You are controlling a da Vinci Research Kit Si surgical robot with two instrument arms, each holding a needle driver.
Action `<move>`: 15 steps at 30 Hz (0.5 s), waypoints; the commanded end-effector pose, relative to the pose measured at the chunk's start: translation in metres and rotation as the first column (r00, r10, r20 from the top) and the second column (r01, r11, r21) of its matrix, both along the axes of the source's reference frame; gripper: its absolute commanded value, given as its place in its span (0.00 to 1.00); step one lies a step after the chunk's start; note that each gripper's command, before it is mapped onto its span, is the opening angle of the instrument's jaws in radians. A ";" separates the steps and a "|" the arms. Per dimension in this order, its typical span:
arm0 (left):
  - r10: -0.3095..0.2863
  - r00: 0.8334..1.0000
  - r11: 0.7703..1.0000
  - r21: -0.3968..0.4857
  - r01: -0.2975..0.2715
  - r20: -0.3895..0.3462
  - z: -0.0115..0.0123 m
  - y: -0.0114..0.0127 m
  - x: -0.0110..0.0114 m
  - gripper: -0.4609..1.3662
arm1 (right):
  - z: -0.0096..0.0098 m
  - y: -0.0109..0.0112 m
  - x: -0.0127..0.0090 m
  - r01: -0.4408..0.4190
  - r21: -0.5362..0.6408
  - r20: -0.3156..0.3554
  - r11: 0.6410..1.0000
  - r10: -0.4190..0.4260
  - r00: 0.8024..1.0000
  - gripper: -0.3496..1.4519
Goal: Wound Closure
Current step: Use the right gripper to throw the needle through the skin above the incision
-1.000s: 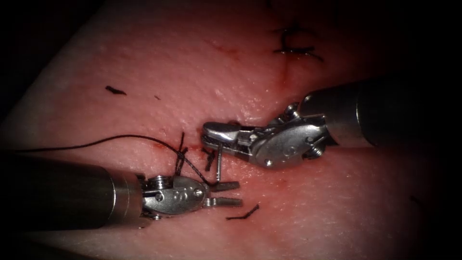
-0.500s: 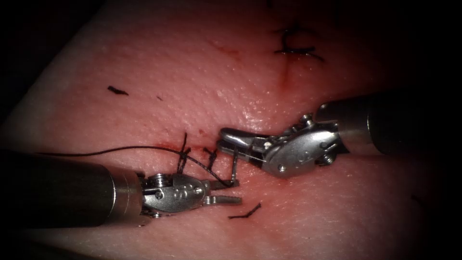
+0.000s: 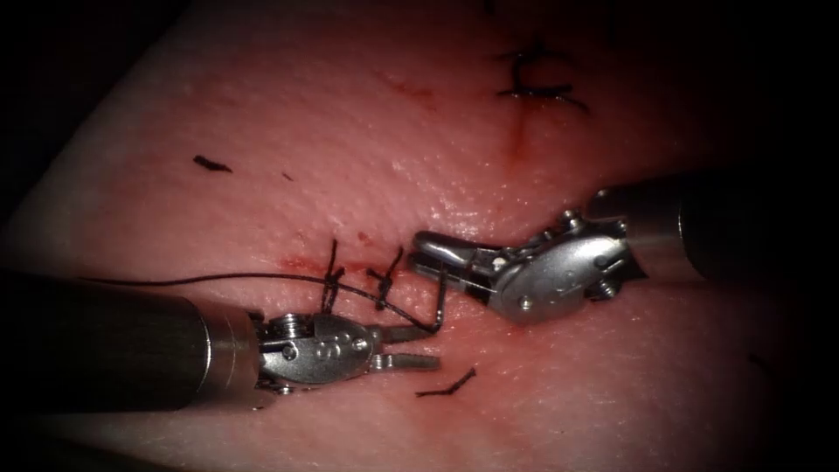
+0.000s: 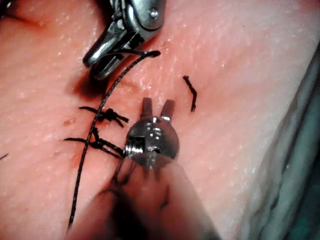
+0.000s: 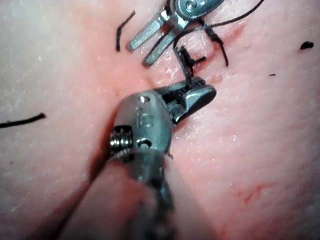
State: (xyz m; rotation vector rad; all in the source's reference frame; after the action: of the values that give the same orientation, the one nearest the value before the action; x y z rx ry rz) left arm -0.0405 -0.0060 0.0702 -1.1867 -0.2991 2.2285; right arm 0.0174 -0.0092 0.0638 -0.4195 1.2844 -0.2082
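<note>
My right tool (image 3: 430, 252) comes in from the right, its jaws shut on the curved needle (image 3: 440, 299) near the end away from the thread. The needle hangs free above the tissue (image 3: 288, 131), just right of two knotted stitches (image 3: 332, 281). Its thread end rests by the upper jaw of my left tool (image 3: 409, 346), whose jaws stand open and hold nothing. The black thread (image 3: 218, 279) runs from the needle leftward over the stitches. In the left wrist view the left tool (image 4: 156, 107) is open below the right tool (image 4: 106, 54). The right wrist view has the right tool (image 5: 197, 95) shut.
An older stitch (image 3: 533, 87) crosses the cut farther up. Cut ends of thread lie on the tissue at the upper left (image 3: 210, 163) and just below the left tool's jaws (image 3: 444, 385). Red fluid (image 3: 295, 261) stains the tissue beside the stitches.
My right tool has moved to the right with the needle, drawing the thread after it so that it lies straighter. The left tool has stayed put, open.
</note>
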 end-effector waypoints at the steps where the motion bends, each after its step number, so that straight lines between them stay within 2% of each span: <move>1: -0.014 1.000 1.000 0.002 0.014 0.004 -0.0001 0.0002 -0.0001 0.35 | -0.0003 0.0003 0.0001 0.002 -0.012 -0.005 1.000 -0.002 1.000 0.00; 7: -0.065 0.998 0.997 -0.035 0.065 0.010 -0.0011 0.0026 -0.0001 0.31 | -0.0017 0.0028 0.0007 0.005 -0.020 -0.029 1.000 -0.006 1.000 0.00; 12: -0.065 0.998 0.997 -0.036 0.065 0.009 -0.0006 0.0027 0.0000 0.30 | -0.0016 0.0031 0.0009 0.004 -0.019 -0.033 1.000 -0.004 0.999 0.00; 15: -0.067 0.998 0.997 -0.039 0.067 0.005 -0.0002 0.0027 0.0001 0.22 | -0.0014 0.0028 0.0010 0.006 -0.023 -0.035 1.000 -0.007 0.999 0.00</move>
State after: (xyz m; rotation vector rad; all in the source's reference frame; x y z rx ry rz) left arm -0.0405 -0.0035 0.0702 -1.2013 -0.2065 2.1889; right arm 0.0184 -0.0065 0.0624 -0.4369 1.3193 -0.2239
